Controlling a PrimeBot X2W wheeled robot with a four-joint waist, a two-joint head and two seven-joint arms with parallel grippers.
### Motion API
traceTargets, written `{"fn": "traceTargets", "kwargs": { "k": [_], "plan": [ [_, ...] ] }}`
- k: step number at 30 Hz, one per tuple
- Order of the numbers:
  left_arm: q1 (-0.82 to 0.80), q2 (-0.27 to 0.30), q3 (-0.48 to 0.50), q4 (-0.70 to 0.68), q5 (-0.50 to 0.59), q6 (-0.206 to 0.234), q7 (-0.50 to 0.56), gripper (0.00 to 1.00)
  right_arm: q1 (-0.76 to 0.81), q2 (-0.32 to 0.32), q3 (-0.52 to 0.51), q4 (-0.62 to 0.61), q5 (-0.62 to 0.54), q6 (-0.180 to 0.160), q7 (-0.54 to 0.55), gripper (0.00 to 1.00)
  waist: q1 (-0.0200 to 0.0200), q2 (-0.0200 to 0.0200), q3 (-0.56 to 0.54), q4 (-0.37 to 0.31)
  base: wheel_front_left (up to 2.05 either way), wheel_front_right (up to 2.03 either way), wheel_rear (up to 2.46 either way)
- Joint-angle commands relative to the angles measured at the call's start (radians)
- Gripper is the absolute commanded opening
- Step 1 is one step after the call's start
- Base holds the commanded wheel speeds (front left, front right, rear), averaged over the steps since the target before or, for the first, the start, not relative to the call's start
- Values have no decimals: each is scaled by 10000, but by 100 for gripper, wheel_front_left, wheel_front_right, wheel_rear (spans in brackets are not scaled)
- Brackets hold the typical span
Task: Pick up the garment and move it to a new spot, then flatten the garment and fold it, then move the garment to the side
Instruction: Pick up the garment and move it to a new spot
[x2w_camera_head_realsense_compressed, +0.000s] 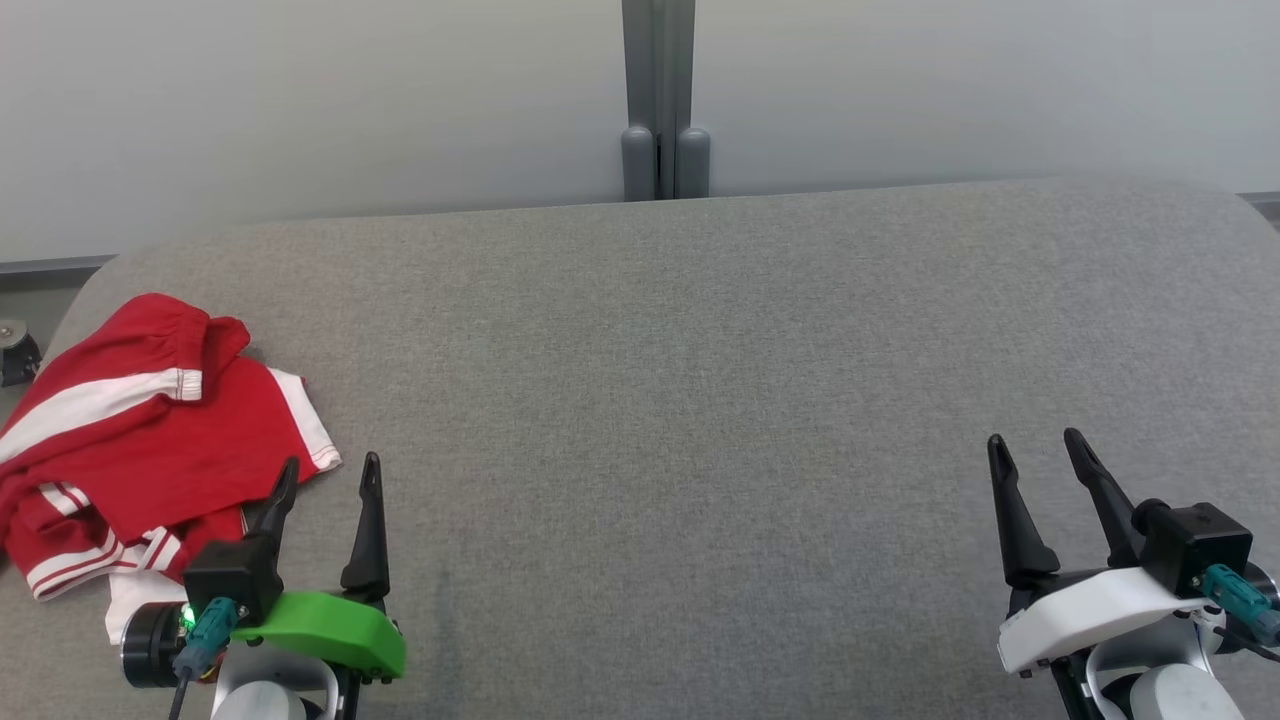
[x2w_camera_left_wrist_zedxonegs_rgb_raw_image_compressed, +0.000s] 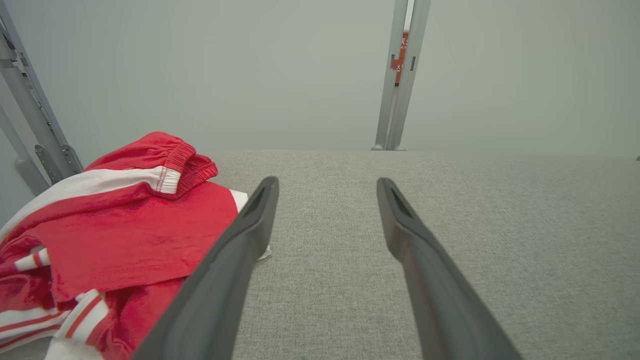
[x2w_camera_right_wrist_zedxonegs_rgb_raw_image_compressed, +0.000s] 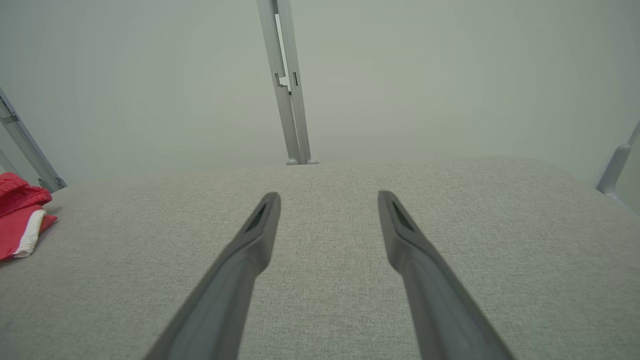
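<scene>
Two grippers in head view, both empty. Left gripper (x2w_camera_head_realsense_compressed: 330, 460) sits lower left with its fingers spread wide and nothing between them. Right gripper (x2w_camera_head_realsense_compressed: 1034, 437) is lower right, same state: wide apart, holding nothing. Garment (x2w_camera_head_realsense_compressed: 150, 420) lies at the left edge of the frame on the grey surface (x2w_camera_head_realsense_compressed: 680, 350). It's red with white stripes, crumpled in a heap, not flat. The left gripper's left-hand finger overlaps the garment's lower right edge in the frame; we cannot tell if it touches. Right gripper is well apart from the garment, with bare surface between them. Grey post (x2w_camera_head_realsense_compressed: 658, 100) stands at top centre against the pale wall (x2w_camera_head_realsense_compressed: 300, 100).

Left wrist view: we see both fingers rising from the bottom, with a wide gap and bare surface showing in it. Garment (x2w_camera_left_wrist_zedxonegs_rgb_raw_image_compressed: 125, 225) takes up the lower left, and the left-hand finger crosses in front of its edge. Post (x2w_camera_left_wrist_zedxonegs_rgb_raw_image_compressed: 400, 75) is right of centre at the top.

Right wrist view: fingers are wide apart over bare surface, nothing gripped. Garment (x2w_camera_right_wrist_zedxonegs_rgb_raw_image_compressed: 20, 215) shows as a small red-and-white patch at the far left edge, mid height. Post (x2w_camera_right_wrist_zedxonegs_rgb_raw_image_compressed: 287, 100) is at top centre.
</scene>
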Motion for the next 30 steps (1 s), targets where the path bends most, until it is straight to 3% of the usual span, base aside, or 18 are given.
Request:
{"fn": "traceTargets", "kwargs": {
  "k": [1, 8, 23, 30],
  "plan": [
    [-204, 15, 64, 26, -24, 73, -6, 100, 41, 16, 27, 11, 84, 4, -36, 100, 0, 0, 10, 59, 0, 0, 0],
    [-287, -9, 187, -29, -87, 143, -6, 100, -86, -18, 155, -79, 160, 4, -94, 100, 0, 0, 60, 657, 0, 0, 0],
    [-162, 53, 872, -252, -327, 350, -4, 100, -299, -133, 675, -486, 93, 4, 149, 100, 0, 0, 301, 2876, 0, 0, 0],
    [98, -51, 1167, -476, -421, 471, -4, 100, -376, -121, 726, -564, 176, 3, 223, 100, 0, 0, 417, 3391, 0, 0, 0]
  ]
}}
